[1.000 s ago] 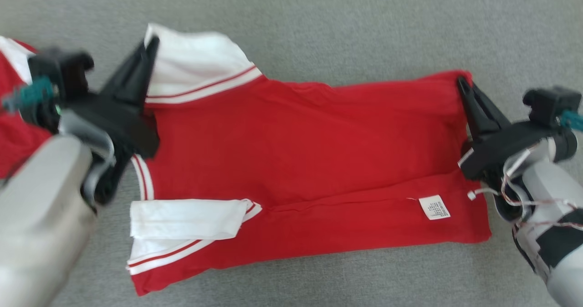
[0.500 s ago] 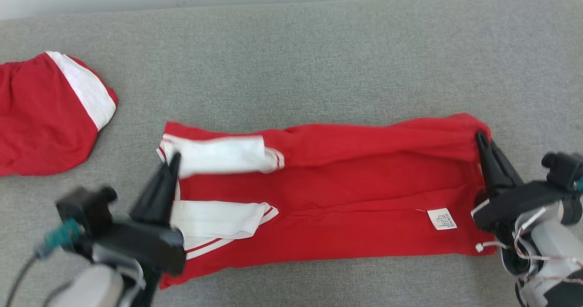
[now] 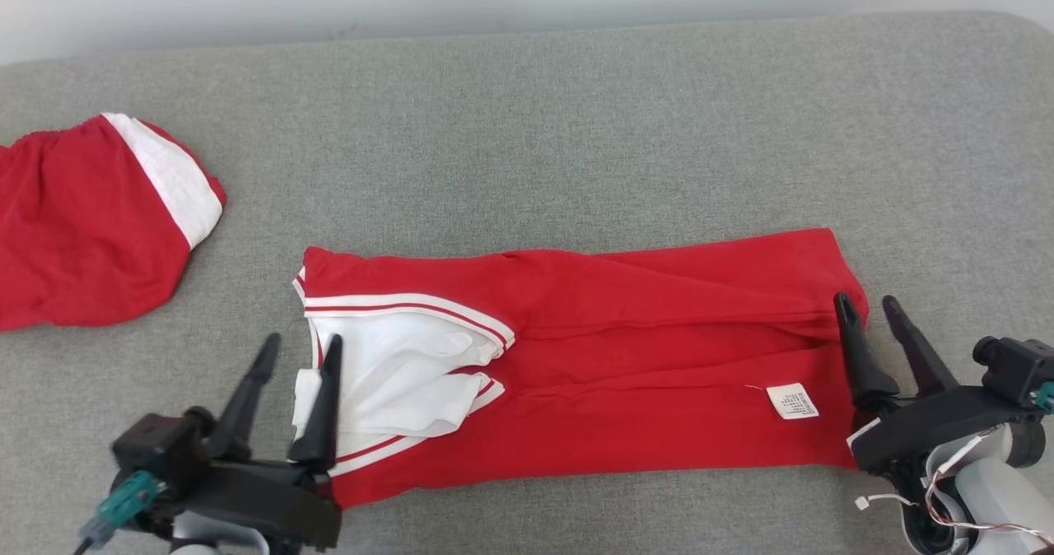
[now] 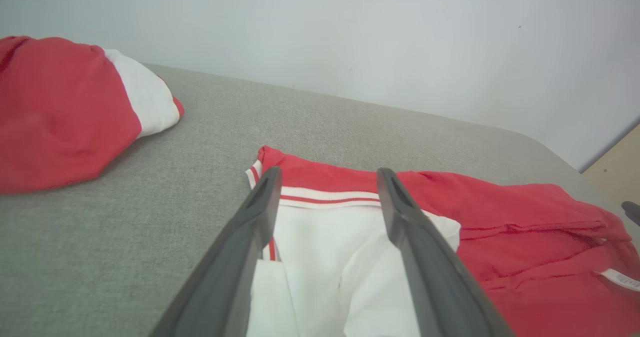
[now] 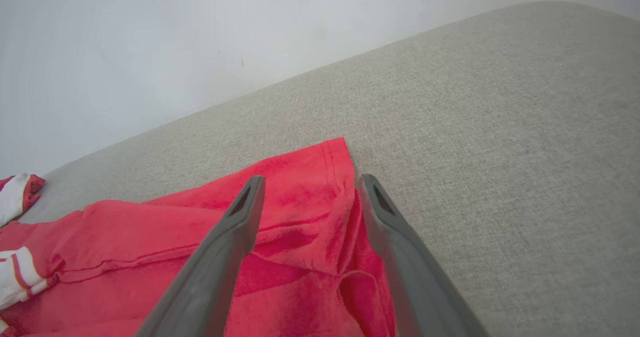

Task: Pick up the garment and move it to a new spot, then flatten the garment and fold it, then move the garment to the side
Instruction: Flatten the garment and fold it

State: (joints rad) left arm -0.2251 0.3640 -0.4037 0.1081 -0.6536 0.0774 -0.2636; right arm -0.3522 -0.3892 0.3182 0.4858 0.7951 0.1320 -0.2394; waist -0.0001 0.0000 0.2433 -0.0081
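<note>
Our left gripper [image 3: 301,342] stands open and holds nothing, above the white sleeves [image 3: 395,374] of the red shirt [image 3: 626,374]. Our right gripper [image 3: 865,301] stands open at the shirt's hem end. The shirt lies folded lengthwise on the grey padded surface [image 3: 576,127], with 1 other red-and-white garment [image 3: 82,234] well apart to its left.

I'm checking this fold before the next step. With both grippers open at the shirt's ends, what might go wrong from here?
1. The white sleeves lie bunched by the left gripper; another fold may trap those wrinkles.
2. The right gripper straddles the rumpled hem, so pulling back might snag it and open the fold.
3. A second red garment lies to the left; moving the shirt that way could overlap it.
</note>
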